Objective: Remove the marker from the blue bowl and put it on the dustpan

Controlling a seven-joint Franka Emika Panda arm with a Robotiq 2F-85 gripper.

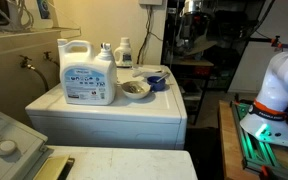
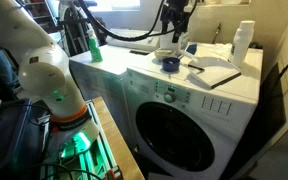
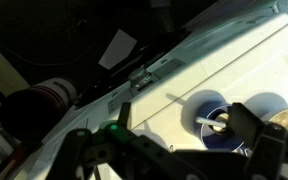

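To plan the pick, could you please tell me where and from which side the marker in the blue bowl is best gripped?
Probably mid-shaft on the marker, coming from above. In the wrist view it lies slanted inside the blue bowl, its pale shaft crossing the hollow, so the bowl's wall would block a sideways approach. Close the pincer across the shaft, not along it.

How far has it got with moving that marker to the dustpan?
Nothing is done yet: the marker lies in the blue bowl. In hand: the open, empty end effector hovers above the bowl. Left: grasp, lift, and set it on the dustpan.
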